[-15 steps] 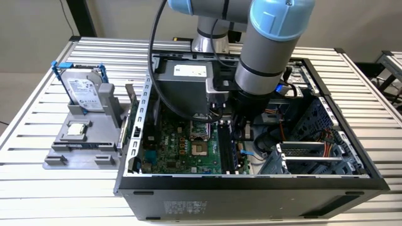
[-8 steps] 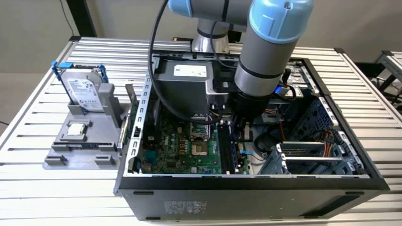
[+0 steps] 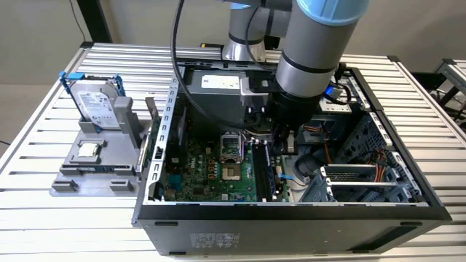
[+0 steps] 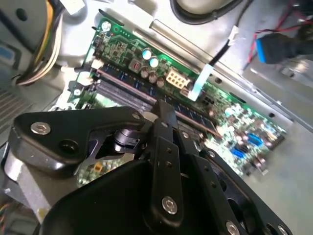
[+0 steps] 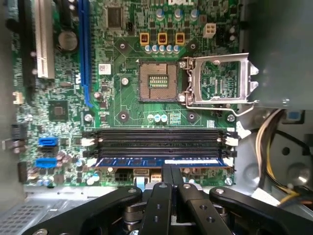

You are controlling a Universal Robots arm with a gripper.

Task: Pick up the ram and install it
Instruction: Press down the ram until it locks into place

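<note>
Ribbed aluminium slats form the workbench (image 3: 43, 142) on which an open black desktop computer case (image 3: 291, 215) lies on its side, its green motherboard (image 3: 211, 164) exposed to a silver-and-blue robot arm (image 3: 313, 49) reaching down inside. On a grey plastic parts stand (image 3: 95, 169) at the exterior view's left, a silver hard drive in a blue frame (image 3: 95, 101) stands upright and a small square silver processor chip (image 3: 89, 148) lies flat.

The ram (image 5: 161, 161), a long, narrow dark blue circuit-board stick, lies along the outermost of the black memory slots (image 5: 159, 142) in the first wrist view, its length matching the slot and its ends near the white latches. The black gripper (image 5: 171, 172) sits directly over the stick's middle, fingers drawn close together at its edge; whether they clamp it or merely press on it cannot be told. By appearances the pick-up is done and the stick is in its slot, though full seating is not confirmed.
</note>
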